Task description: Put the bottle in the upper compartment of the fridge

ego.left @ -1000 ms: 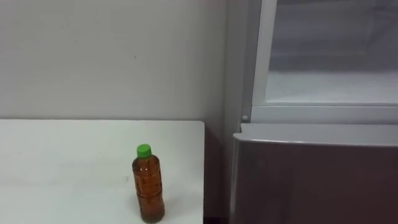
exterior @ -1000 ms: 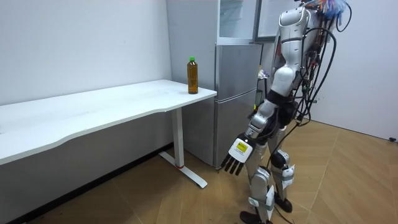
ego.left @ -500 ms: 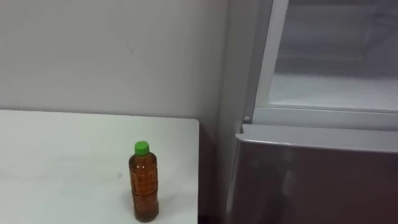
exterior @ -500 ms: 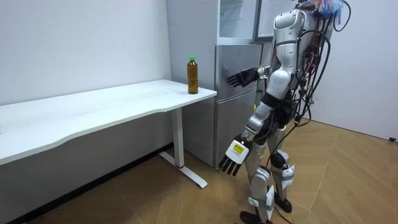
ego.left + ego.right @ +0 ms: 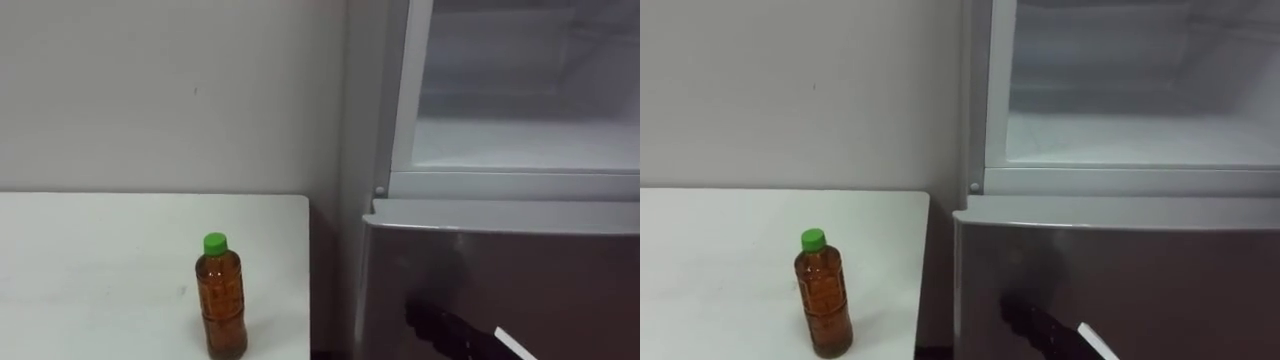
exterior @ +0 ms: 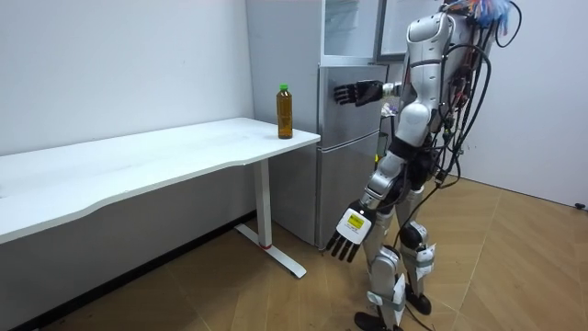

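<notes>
My right hand [image 6: 355,92] is held out before the fridge [image 5: 500,270], fingers straight; my left hand [image 6: 347,235] hangs, fingers loose. The bottle [image 5: 220,297] stands upright on the white table [image 5: 90,270]

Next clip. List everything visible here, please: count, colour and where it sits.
bottle: one, amber with green cap, upright on the table near its fridge-side end
table: one, white, against the wall, left of the fridge
fridge: one, silver-grey, right of the table; pale upper compartment visible
floor: wooden, beneath everything
right robot hand: open, held in front of the fridge
left robot hand: open, hanging low beside the robot's leg
</notes>
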